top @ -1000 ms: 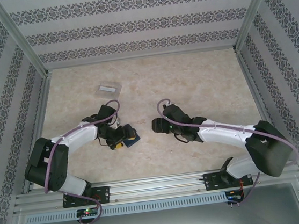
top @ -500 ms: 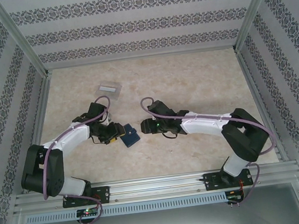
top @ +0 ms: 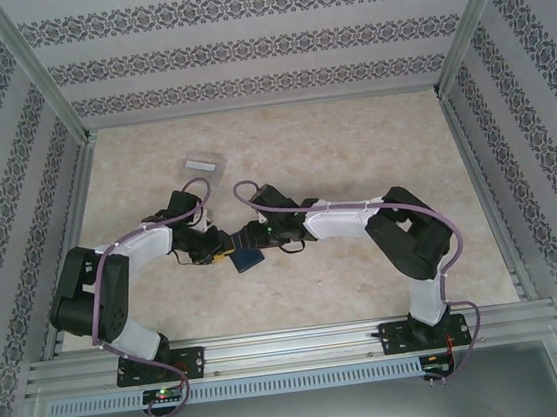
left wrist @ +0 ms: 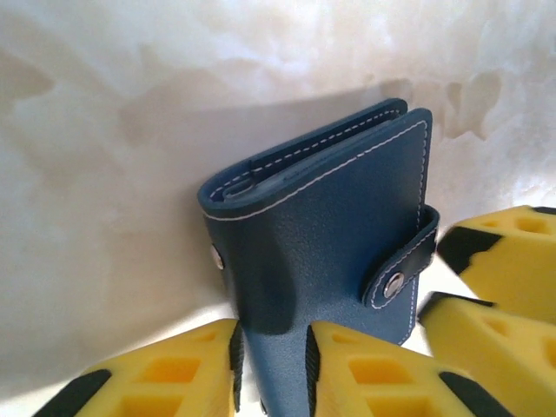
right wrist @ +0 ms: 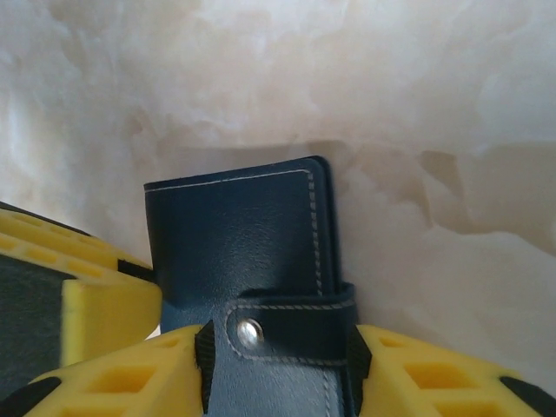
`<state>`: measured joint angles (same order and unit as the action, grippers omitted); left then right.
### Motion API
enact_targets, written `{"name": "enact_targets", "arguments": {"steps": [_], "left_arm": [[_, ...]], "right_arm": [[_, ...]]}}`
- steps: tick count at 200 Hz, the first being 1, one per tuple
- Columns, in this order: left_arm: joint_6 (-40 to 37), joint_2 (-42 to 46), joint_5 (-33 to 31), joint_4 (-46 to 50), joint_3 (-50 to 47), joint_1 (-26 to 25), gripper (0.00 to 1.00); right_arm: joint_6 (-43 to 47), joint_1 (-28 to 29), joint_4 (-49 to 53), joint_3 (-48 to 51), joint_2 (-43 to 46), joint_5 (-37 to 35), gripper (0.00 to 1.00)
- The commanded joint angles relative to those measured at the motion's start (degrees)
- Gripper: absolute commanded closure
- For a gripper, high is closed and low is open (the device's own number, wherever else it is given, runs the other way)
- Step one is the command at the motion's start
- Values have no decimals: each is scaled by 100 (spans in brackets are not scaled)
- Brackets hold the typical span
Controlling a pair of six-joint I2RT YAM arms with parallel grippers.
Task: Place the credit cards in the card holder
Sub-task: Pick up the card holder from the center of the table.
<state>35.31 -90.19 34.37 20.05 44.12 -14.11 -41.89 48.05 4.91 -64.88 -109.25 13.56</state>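
Converging on one spot: left hand [left wrist: 271, 360] and right hand [right wrist: 280, 352] are now both at the navy-blue leather bifold card holder [left wrist: 321, 226] between them, snap clasp [left wrist: 395, 280] shut; probably opening next.

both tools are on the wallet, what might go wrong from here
1. The card holder is snapped closed, and the right tool is closing across the clasp tab. Squeezing there may keep the snap from popping open.
2. The left tool hovers close by, with the right tool's yellow fingers just beside it. The two could bump, or wrench the card holder, if they pull apart.
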Motion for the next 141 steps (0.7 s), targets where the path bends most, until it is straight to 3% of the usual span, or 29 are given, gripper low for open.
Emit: {"name": "enact_targets", "arguments": {"steps": [1,61,66,76,89,117,141], "left_arm": [[-128,-173,246,-187,104,50,76],[-84,-292,169,-266,202,50,72],[-64,-312,134,-246,222,50,66],[-17,-371,-2,-107,266,56,41],[10,-381,-131,-13,266,55,33],[137,-308,-465,-38,161,49,34],[279,-404,-243,-388,90,53,47]], "right_arm": [[-94,90,-64,-174,-189,136,54],[-299,151,-261,-118,-281,215,59],[-315,152,-282,-101,-273,217,59],[-343,147,-313,-57,-248,209,59],[-355,152,-324,-13,-220,178,59],[-338,152,-316,37,-219,170,60],[-315,152,-324,37,-211,190,60]]}}
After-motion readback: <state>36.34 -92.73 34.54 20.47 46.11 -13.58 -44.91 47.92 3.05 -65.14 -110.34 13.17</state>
